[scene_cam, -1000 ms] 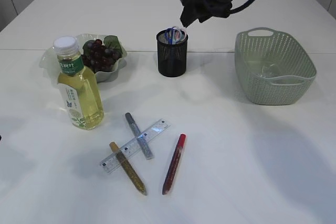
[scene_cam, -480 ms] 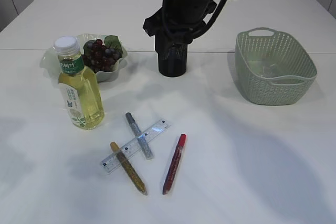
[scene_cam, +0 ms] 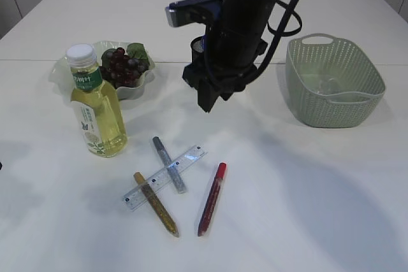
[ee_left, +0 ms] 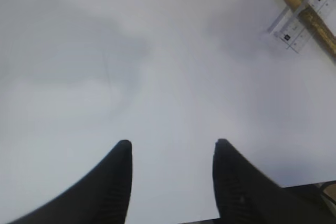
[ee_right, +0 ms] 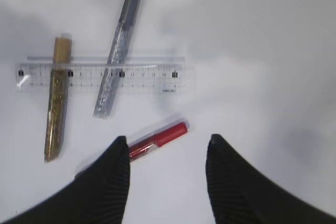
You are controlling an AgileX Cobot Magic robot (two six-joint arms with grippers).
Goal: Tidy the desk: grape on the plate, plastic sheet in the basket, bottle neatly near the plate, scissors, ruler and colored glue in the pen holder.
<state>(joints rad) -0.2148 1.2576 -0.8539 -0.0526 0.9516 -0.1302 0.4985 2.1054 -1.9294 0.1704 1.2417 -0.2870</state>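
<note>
The right end effector (ee_right: 167, 156) hangs spread and empty above the surface (scene_cam: 306, 176), in front of the pen holder (scene_cam: 196, 45), which the arm mostly hides; the left end effector (ee_left: 172, 158) is likewise spread over bare surface, holding nothing. The ruler (scene_cam: 164, 178) lies flat with the gold glue (scene_cam: 155, 204) and silver glue (scene_cam: 168, 164) crossing it; the red glue (scene_cam: 211, 198) lies just beside them, apart. The grapes (scene_cam: 121, 66) sit on the plate (scene_cam: 141, 86); the bottle (scene_cam: 96, 103) stands upright in front of the plate; the basket (scene_cam: 333, 81) stands at the right.
</note>
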